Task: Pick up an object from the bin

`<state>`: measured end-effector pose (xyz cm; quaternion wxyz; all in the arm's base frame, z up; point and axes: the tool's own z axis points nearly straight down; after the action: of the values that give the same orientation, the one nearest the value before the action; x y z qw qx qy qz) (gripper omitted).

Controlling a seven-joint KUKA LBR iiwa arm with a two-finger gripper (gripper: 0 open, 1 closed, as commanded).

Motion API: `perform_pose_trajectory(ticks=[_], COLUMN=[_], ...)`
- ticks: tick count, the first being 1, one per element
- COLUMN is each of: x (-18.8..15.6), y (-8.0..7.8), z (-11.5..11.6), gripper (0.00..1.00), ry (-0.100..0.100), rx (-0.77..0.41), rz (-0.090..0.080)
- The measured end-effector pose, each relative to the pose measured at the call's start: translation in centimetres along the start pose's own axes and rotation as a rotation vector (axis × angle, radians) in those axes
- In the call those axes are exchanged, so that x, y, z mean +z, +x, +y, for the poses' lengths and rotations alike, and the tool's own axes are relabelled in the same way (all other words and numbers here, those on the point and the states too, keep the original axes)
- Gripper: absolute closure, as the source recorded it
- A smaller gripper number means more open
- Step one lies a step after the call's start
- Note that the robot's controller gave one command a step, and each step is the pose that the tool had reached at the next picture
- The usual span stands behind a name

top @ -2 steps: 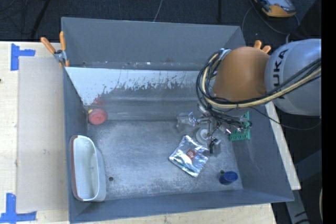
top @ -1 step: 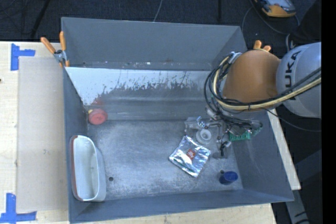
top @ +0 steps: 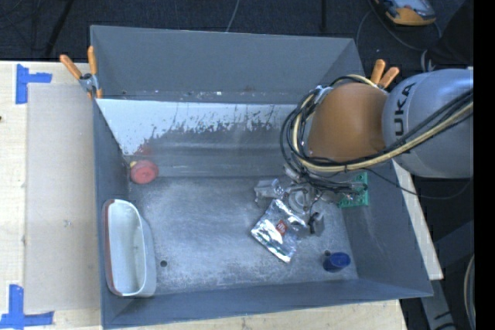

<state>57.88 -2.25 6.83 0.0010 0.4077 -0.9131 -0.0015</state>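
Observation:
My gripper [top: 298, 199] hangs low in the right half of the bin, under the arm's orange cover. Just below and left of it a crumpled silver foil packet [top: 275, 234] with a red and dark print lies flat on the floor, its upper corner reaching under the gripper. A small green circuit board [top: 356, 195] sits right of the gripper against the right wall. Nearer the front right corner lies a blue cap [top: 336, 262].
A pink round disc [top: 144, 171] rests at the back left where floor meets wall. A white oblong dish [top: 127, 247] lies along the left wall near the front. The arm and its cables cover the bin's right rear part.

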Motion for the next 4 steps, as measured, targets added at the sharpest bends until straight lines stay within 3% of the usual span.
perform_pose_trajectory(ticks=[1, 2, 4], x=[0.0, 0.0, -6.6], y=[0.0, 0.0, -0.3], z=[0.0, 0.0, 0.0], gripper=[0.0, 1.0, 1.0], ry=[0.002, 0.003, 0.005], rx=[0.001, 0.002, 0.008], rz=[-0.001, -0.001, -0.004])
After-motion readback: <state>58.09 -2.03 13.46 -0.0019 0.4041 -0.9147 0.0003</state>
